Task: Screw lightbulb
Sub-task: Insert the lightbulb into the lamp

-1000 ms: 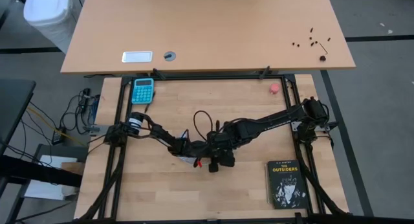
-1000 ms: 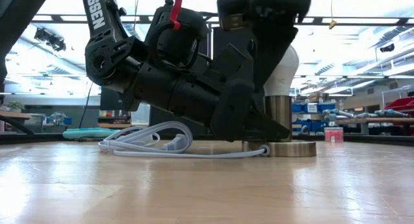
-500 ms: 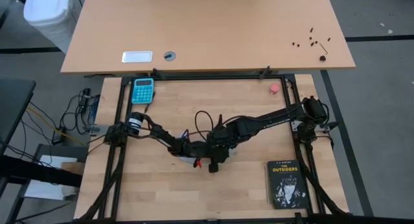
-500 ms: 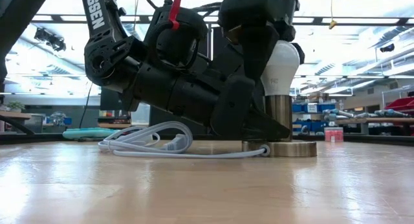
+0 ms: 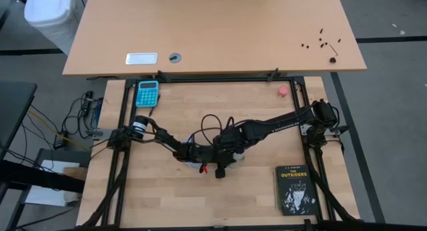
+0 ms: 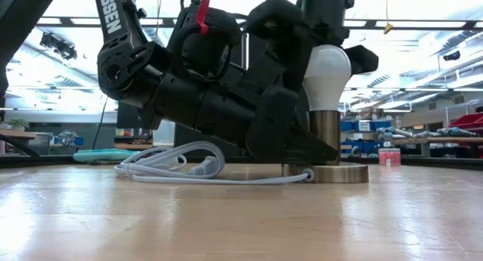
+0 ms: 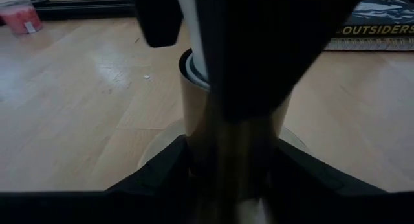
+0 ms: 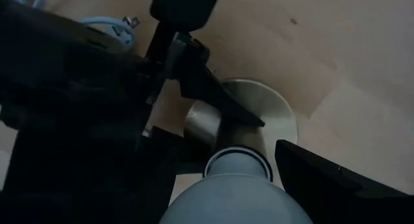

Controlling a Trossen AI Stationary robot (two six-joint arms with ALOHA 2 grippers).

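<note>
The white frosted lightbulb (image 6: 326, 74) stands upright with its base in the brass-coloured socket tube (image 6: 326, 134), which rises from a round disc (image 6: 339, 173) on the table. My left gripper (image 6: 311, 151) lies low beside the disc, shut on the tube. My right gripper (image 6: 326, 53) comes down from above, its fingers on the bulb's two sides. In the high view both grippers (image 5: 223, 156) meet at the table's middle and hide the bulb. My left gripper pinches the socket tube's lower part (image 7: 194, 130) between its two fingers (image 7: 158, 179), just above the disc. The fingers come in nearly level along the table. The socket stands upright on its disc. My right gripper has the bulb's round glass part (image 8: 223, 201) between its two fingers (image 8: 323, 179). It comes from above, pointing down. The bulb stands upright in the socket.
The socket's white cord (image 6: 173, 164) lies coiled on the table behind the left gripper. A black book (image 5: 294, 189) lies at the near right, a blue calculator (image 5: 147, 93) at the far left, a small pink-red round object (image 5: 283, 91) at the far right.
My right gripper has turned about its upright axis over the bulb: the finger that stood in front of the bulb in the low view has swung aside, and the bulb now shows whole. The bulb and socket stay upright in place.
</note>
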